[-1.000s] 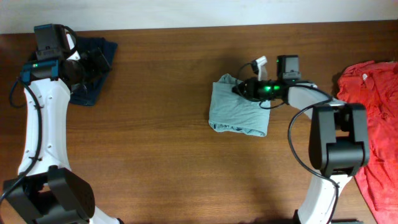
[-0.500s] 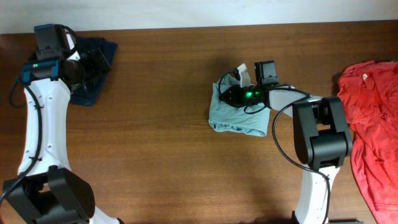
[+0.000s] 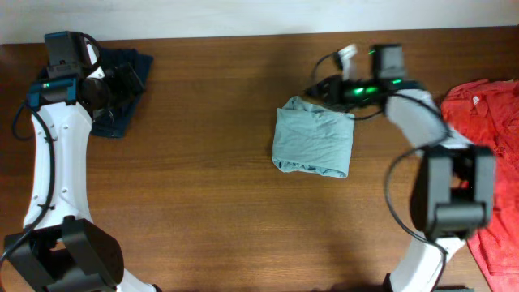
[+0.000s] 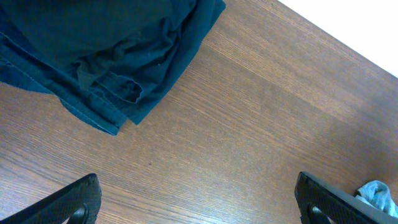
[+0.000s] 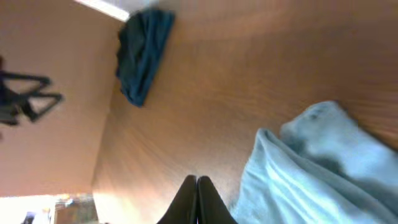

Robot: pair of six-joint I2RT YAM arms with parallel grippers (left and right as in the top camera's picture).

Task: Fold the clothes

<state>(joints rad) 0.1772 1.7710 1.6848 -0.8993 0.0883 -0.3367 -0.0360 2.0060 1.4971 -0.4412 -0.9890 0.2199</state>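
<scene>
The pale grey-teal T-shirt (image 3: 313,147) lies folded into a rough square at the table's middle, also seen in the right wrist view (image 5: 317,177). My right gripper (image 3: 318,88) hovers just beyond its far right corner, shut with nothing between the fingers (image 5: 197,190), clear of the cloth. The dark navy garment (image 3: 122,81) is bunched at the far left, and my left gripper (image 3: 128,81) hangs wide open above its right edge. In the left wrist view the navy garment (image 4: 106,56) fills the upper left, with bare wood between the left gripper's (image 4: 199,208) fingers. A red shirt (image 3: 491,154) lies spread at the right edge.
The wooden table (image 3: 203,170) runs to a pale wall along its far edge. The right arm's base (image 3: 354,291) stands between the folded T-shirt and the red shirt. The left arm (image 3: 49,162) rises along the left side.
The right gripper slid left over the T-shirt's top edge, then lifted back up and to the right, off the cloth. The left arm has not moved.
</scene>
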